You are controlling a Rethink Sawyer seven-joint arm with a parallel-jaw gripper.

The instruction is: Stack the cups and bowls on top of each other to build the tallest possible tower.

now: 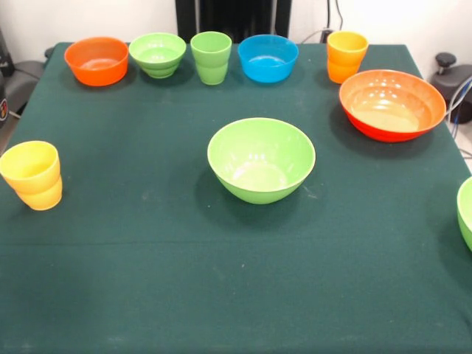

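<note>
A large light green bowl (260,159) stands upright in the middle of the table. A large orange-red bowl (392,105) stands at the right. Another large light green bowl (466,212) shows partly at the right edge. Along the far edge stand a small orange bowl (96,60), a small light green bowl (158,54), a light green cup (211,57), a small blue bowl (268,57) and an orange-yellow cup (346,56). A yellow cup (33,175) stands at the left edge. All are apart and upright. The purple bowl is out of view. The gripper is not in view.
The dark green cloth (147,280) covers the table. The robot's black pedestal (232,16) stands behind the far edge. Dark equipment (450,70) and cables lie off the table at the right.
</note>
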